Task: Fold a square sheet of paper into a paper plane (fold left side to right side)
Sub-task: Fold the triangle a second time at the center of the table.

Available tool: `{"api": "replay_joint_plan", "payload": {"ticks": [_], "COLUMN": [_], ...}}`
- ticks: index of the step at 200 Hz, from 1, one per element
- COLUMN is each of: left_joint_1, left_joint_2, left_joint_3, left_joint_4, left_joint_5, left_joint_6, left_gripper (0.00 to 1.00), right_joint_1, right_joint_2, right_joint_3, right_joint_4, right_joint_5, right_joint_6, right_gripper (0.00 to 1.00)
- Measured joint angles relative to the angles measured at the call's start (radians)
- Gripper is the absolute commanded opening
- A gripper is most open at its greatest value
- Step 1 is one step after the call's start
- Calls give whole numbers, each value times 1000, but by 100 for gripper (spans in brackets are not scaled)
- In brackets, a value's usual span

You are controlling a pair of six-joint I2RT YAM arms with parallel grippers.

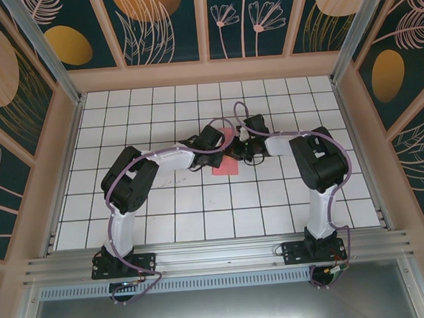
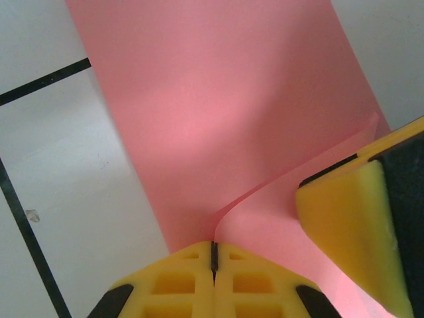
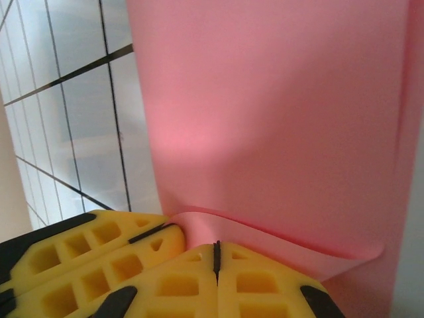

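Observation:
The square sheet of paper (image 1: 225,165) is coral-red and lies near the middle of the gridded table (image 1: 164,205), with one side lifted and curling over. My left gripper (image 1: 224,145) comes in from the left. Its yellow fingers (image 2: 179,278) are shut, and the sheet's raised edge (image 2: 278,179) runs straight into their seam. My right gripper (image 1: 238,148) meets it from the right, also shut, with its tips (image 3: 252,278) against the curled flap (image 3: 278,238); no edge is visible between them. The left gripper's fingers (image 3: 79,265) show beside it. No paper plane shape is visible.
Patterned walls and metal posts (image 1: 39,47) close in the table on three sides. The arm bases sit on the rail (image 1: 218,256) at the near edge. Bare white tiles (image 1: 123,114) surround the sheet.

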Motion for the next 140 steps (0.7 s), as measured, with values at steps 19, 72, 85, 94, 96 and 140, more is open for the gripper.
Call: {"api": "replay_joint_plan", "payload": {"ticks": [19, 72, 85, 94, 96, 140], "left_joint_1": [-1, -3, -5, -5, -5, 2], "left_joint_2": [0, 1, 0, 0, 0, -71], "left_joint_3": [0, 2, 5, 6, 5, -13], "left_joint_4": [0, -2, -7, -11, -11, -76], "left_joint_5": [-3, -10, -19, -26, -27, -51], "left_joint_6": [0, 0, -1, 0, 0, -30], "left_gripper": [4, 12, 16, 21, 22, 38], "right_joint_1": [0, 2, 3, 4, 4, 4], "right_joint_2": [1, 8, 8, 8, 8, 8], "right_joint_3": [0, 13, 15, 16, 16, 16], "right_joint_4": [-15, -44, -49, -50, -51, -51], "right_joint_5": [12, 36, 40, 43, 44, 44], "right_joint_6": [-13, -37, -41, -43, -44, -48], "right_gripper": [0, 0, 0, 0, 0, 0]}}
